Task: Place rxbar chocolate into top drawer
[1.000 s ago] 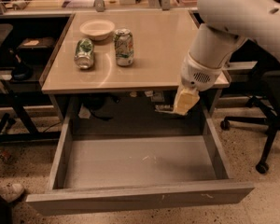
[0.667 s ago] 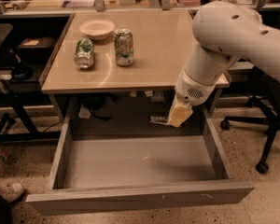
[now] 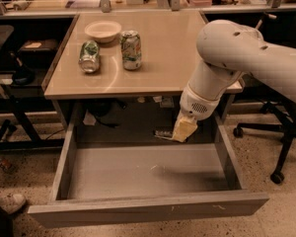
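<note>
The top drawer (image 3: pixel 148 209) stands pulled out below the tan table, with a bare grey bottom. My gripper (image 3: pixel 180 132) hangs from the white arm over the drawer's back right part, just under the table's front edge. It is shut on the rxbar chocolate (image 3: pixel 164 134), a small black bar that sticks out to the left of the yellowish fingers (image 3: pixel 184 128). The bar is held above the drawer floor, near the back wall.
On the table (image 3: pixel 163 58) are a white bowl (image 3: pixel 103 30), a soda can lying on its side (image 3: pixel 89 57) and an upright soda can (image 3: pixel 131 50). An office chair base (image 3: pixel 274 132) stands to the right. A shoe (image 3: pixel 7 202) is at the lower left.
The arm has swung left and down. The gripper with the bar has moved lower over the drawer's back.
</note>
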### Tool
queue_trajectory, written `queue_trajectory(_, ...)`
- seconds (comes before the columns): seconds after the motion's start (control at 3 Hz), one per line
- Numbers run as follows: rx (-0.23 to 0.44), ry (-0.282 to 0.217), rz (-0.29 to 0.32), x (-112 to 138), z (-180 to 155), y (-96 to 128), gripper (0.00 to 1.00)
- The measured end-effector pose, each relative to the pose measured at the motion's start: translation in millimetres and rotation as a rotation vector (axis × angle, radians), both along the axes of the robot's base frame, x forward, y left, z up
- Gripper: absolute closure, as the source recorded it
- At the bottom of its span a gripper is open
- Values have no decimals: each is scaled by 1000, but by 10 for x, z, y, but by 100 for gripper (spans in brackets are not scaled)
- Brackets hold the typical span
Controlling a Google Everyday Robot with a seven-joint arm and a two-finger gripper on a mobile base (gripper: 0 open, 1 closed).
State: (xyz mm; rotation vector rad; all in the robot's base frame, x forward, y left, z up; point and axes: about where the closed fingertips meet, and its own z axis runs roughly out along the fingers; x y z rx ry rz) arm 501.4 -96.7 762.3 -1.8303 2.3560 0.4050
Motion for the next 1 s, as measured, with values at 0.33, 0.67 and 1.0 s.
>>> queue_trajectory(0.33, 33, 35, 3, -44, -249, 137, 100)
queue_trajectory(0.67, 69, 41, -1, 34, -471, 299, 100)
queue_trajectory(1.0, 95, 47, -4, 144, -642, 435, 100)
